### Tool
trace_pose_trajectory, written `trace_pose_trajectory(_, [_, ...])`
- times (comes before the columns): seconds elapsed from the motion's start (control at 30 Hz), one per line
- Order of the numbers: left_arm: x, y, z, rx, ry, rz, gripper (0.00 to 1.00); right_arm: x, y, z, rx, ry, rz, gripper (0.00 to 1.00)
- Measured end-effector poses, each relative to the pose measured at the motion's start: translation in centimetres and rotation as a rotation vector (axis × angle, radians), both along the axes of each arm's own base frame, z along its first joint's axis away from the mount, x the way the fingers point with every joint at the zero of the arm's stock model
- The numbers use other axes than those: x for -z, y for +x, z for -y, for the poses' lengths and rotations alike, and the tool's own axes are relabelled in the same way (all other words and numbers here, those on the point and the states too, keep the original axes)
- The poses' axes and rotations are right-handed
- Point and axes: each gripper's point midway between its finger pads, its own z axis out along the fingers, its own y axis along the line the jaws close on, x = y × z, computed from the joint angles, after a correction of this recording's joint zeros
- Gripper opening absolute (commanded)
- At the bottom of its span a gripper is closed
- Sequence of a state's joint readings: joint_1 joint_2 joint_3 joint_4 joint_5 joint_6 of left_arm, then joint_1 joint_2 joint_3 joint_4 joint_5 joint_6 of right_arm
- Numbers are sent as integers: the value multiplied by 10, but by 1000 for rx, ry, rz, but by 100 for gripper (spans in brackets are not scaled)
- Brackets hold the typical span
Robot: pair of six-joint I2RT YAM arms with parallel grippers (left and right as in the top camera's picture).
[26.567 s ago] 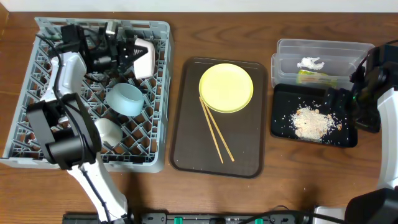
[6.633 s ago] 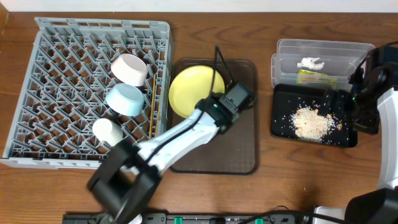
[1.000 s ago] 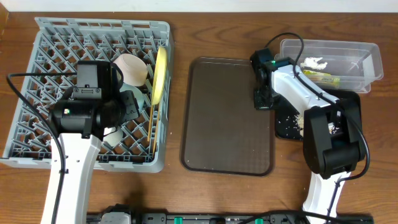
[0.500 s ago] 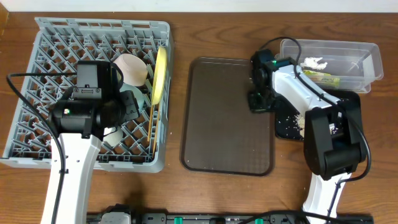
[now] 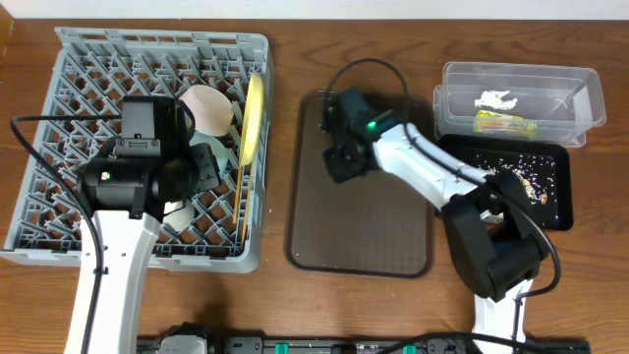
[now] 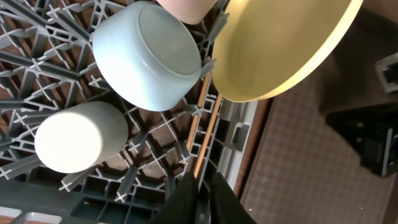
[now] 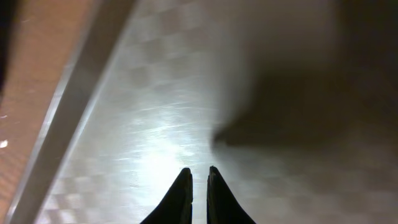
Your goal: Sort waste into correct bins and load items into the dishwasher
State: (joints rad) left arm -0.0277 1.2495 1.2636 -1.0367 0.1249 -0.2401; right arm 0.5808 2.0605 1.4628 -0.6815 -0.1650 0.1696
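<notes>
Dish rack fills the left of the overhead view. The yellow plate stands on edge near its right wall and the cream bowl sits just left of that. The left arm hangs over the rack's middle. At centre, the right gripper is low over the upper left of the bare brown serving tray, well apart from the rack. At upper right, the clear tub holds the white scrap and wrapper. The black tray below it carries crumbs.

In the left wrist view, the left gripper at the bottom edge has its fingers pressed together, holding nothing. The chopsticks run up from just beyond its tips. The light-blue bowl is at upper left, the white cup at left and the plate at upper right.

The right wrist view shows only tray surface and rim. The fingers are nearly touching, with nothing between them.

The likeliest trouble is in the rack. The plate seems to lean with little support, so a nudge from the left arm could tip it. The thin chopsticks could slip through the lattice.
</notes>
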Motion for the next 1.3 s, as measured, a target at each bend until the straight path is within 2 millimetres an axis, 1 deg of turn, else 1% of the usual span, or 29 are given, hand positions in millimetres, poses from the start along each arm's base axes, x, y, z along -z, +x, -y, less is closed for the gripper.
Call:
trace_pose_trajectory(0.4, [0, 0, 0, 0, 0, 0, 13, -1, -31, -44, -57, 19, 0, 9])
trace_pose_trajectory(0.53, [0, 0, 0, 0, 0, 0, 13, -2, -39, -54, -61, 19, 3, 9])
trace_pose_trajectory(1.0, [0, 0, 0, 0, 0, 0, 13, 1, -32, -46, 39, -43, 42, 10])
trace_pose_trajectory(1.3, [0, 0, 0, 0, 0, 0, 13, 15, -40, -44, 52, -33, 18, 9])
